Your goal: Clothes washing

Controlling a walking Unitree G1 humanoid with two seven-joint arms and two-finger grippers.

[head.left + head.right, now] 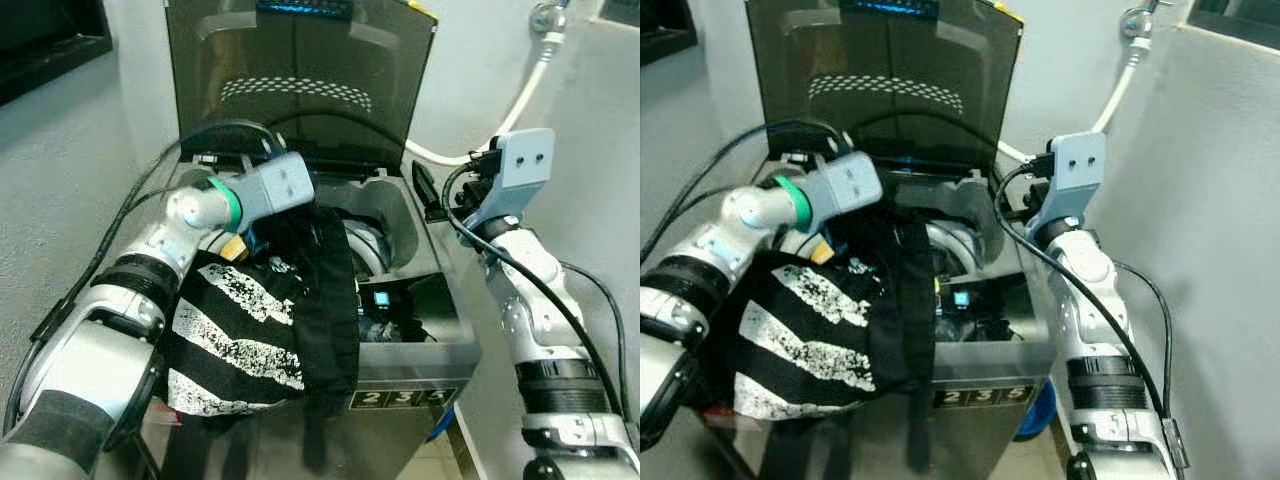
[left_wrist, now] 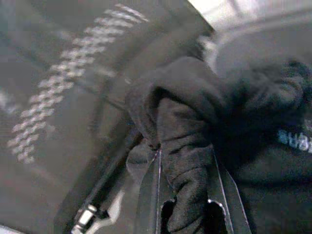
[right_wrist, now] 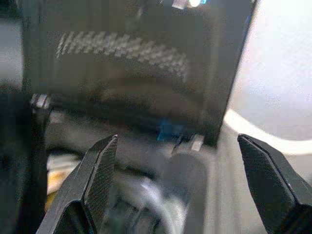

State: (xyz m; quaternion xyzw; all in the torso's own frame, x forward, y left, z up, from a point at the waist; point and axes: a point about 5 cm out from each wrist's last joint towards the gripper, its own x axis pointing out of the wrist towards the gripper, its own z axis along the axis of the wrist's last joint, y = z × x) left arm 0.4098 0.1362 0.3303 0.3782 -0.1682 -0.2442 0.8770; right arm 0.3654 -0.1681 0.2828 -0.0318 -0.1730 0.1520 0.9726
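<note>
Grey walls hem our open washer point(image 1: 420, 345), where our left gripper point(image 2: 183, 195) pinches a black garment point(image 1: 260, 330) draped over the front rim, likely to slide floorward, while our right gripper point(image 3: 180, 185) hovers spread.

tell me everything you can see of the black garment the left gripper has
The black garment is a soft, fleecy-looking dark top with bold, cracked white stripes printed across it. It hangs bunched and draped over the front left edge of the open top-loading washing machine, part trailing down the machine's front, part reaching toward the drum. The left gripper is shut on a thick fold of it, as the left wrist view shows. A small pale printed mark shows on the fabric there.
</note>
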